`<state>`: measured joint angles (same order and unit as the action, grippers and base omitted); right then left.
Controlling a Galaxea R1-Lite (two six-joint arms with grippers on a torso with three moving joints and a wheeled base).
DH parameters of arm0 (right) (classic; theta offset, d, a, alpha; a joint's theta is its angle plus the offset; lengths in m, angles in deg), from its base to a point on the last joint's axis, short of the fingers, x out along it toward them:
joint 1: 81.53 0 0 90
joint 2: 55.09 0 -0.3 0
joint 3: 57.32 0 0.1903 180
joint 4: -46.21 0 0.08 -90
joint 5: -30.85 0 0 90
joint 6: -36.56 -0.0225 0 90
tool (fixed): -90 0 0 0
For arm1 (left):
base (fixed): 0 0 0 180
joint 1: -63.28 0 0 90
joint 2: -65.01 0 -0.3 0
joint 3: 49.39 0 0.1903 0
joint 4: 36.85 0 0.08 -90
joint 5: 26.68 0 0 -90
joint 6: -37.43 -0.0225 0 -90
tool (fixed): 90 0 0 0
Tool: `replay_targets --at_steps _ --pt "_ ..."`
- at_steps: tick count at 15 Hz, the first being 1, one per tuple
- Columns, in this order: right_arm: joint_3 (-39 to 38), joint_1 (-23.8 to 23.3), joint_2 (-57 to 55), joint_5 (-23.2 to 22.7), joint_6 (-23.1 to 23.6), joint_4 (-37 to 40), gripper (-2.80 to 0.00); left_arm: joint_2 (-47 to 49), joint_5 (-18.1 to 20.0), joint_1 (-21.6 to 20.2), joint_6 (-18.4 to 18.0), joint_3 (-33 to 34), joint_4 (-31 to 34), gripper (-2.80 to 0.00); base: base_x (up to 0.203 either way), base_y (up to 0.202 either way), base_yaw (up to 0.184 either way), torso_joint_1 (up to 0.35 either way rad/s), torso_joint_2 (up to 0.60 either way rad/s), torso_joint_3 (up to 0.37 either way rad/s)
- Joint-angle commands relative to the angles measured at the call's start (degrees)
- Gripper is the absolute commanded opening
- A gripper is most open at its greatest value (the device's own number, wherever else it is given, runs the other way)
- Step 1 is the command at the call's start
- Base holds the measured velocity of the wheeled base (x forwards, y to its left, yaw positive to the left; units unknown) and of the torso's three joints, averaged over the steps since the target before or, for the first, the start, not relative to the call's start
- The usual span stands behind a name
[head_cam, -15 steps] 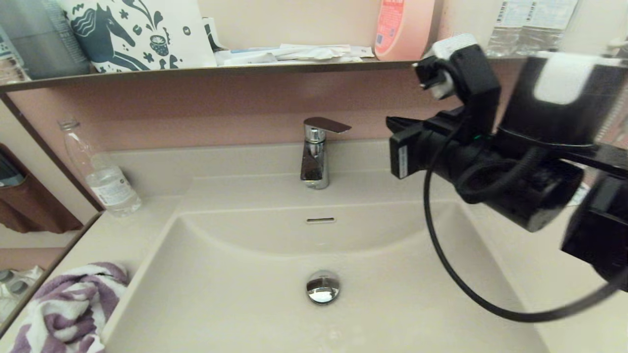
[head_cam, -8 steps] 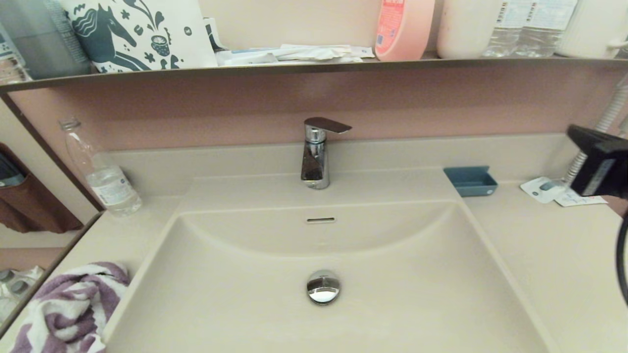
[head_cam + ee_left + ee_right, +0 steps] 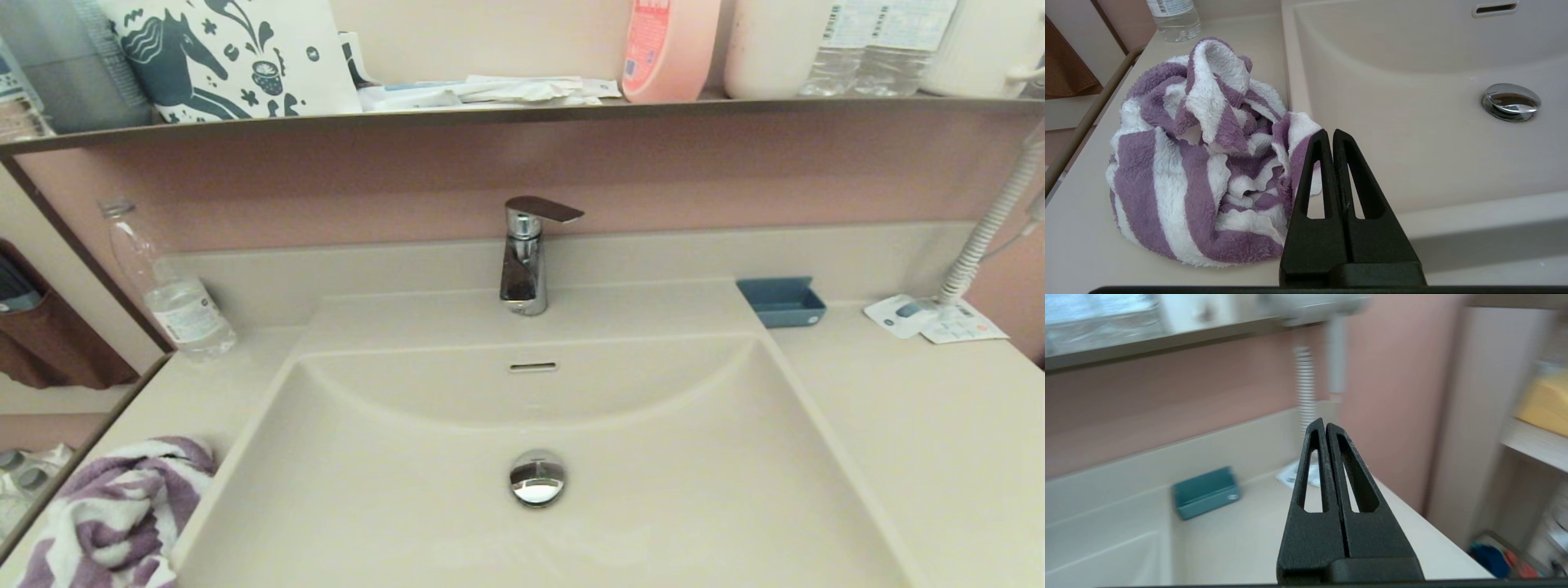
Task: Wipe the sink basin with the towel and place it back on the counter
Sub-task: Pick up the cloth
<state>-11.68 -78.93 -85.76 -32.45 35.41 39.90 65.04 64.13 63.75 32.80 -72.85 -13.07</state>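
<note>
The purple and white striped towel (image 3: 114, 514) (image 3: 1204, 159) lies crumpled on the cream counter (image 3: 188, 392) left of the sink basin (image 3: 653, 490). The basin shows its slot overflow (image 3: 533, 367) and chrome drain plug (image 3: 537, 478) (image 3: 1511, 101). Neither arm appears in the head view. In the left wrist view my left gripper (image 3: 1329, 136) is shut and holds nothing, its tips just beside the towel's near edge at the basin rim. In the right wrist view my right gripper (image 3: 1322, 426) is shut and empty, raised over the counter's right end (image 3: 1241, 543).
A chrome faucet (image 3: 524, 257) stands behind the basin. A clear water bottle (image 3: 167, 286) (image 3: 1173, 18) sits at the back left, a blue dish (image 3: 782, 300) (image 3: 1205, 493) and paper packets (image 3: 931, 318) at the right. A shelf (image 3: 490, 110) with bottles runs above. A coiled hose (image 3: 984, 229) hangs at right.
My right arm, which filled the right side of the head view a second ago, has swung out to the right and left that view. The towel and basin are unchanged.
</note>
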Motion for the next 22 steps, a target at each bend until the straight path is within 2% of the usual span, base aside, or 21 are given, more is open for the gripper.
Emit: replay_targets --at_steps 1,3,5,8,10,11,13,15,17,18,22 --pt "-2.8 -3.2 13.05 -0.43 -3.47 6.99 -2.8 -0.02 -0.02 -0.02 -0.03 0.01 0.02 -2.8 0.0 0.0 0.0 0.0 0.0 0.0" --pt "-4.18 -3.94 17.45 -2.12 -5.46 12.59 -2.8 -0.02 -0.02 -0.02 -0.03 0.01 0.02 -2.8 0.0 0.0 0.0 0.0 0.0 0.0" --pt "-7.25 -3.62 20.11 -3.63 -6.59 14.11 -2.8 -0.02 -0.02 -0.02 -0.03 0.01 0.02 -2.8 0.0 0.0 0.0 0.0 0.0 0.0" --pt "-9.84 -2.99 25.88 -13.49 -6.84 20.17 -2.8 -0.02 -0.02 -0.02 -0.03 0.01 0.02 -2.8 0.0 0.0 0.0 0.0 0.0 0.0" --pt "-10.3 -2.89 30.52 -19.65 -6.55 28.67 -2.8 -0.02 -0.02 -0.02 -0.03 0.01 0.02 -2.8 0.0 0.0 0.0 0.0 0.0 0.0" --pt "-11.26 -2.87 30.68 -20.94 -6.42 29.74 -2.8 -0.02 -0.02 -0.02 -0.03 0.01 0.02 -2.8 0.0 0.0 0.0 0.0 0.0 0.0" --pt "-14.31 -2.86 30.68 -22.71 -4.86 29.68 -2.8 -0.02 -0.02 -0.02 0.01 0.02 0.02 -2.8 0.0 0.0 0.0 0.0 0.0 0.0" --pt "-18.36 -2.86 30.68 -23.17 -1.2 29.32 -2.8 -0.02 -0.02 -0.02 0.05 0.01 0.02 -2.8 0.0 0.0 0.0 0.0 0.0 0.0" --pt "-21.14 -2.86 30.68 -23.71 -0.42 26.96 -2.8 -0.02 -0.02 -0.02 -0.03 0.01 0.02 -2.8 0.0 0.0 0.0 0.0 0.0 0.0" --pt "-21.6 -2.86 30.68 -25.18 -0.23 26.71 -2.8 -0.02 -0.02 -0.02 0.06 0.02 0.02 -2.8 0.0 0.0 0.0 0.0 0.0 0.0" --pt "-22.27 -2.86 30.68 -26.16 4.14 29.81 -2.8 -0.02 -0.02 -0.02 0.04 0.01 0.02 -2.8 0.0 0.0 0.0 0.0 0.0 0.0"
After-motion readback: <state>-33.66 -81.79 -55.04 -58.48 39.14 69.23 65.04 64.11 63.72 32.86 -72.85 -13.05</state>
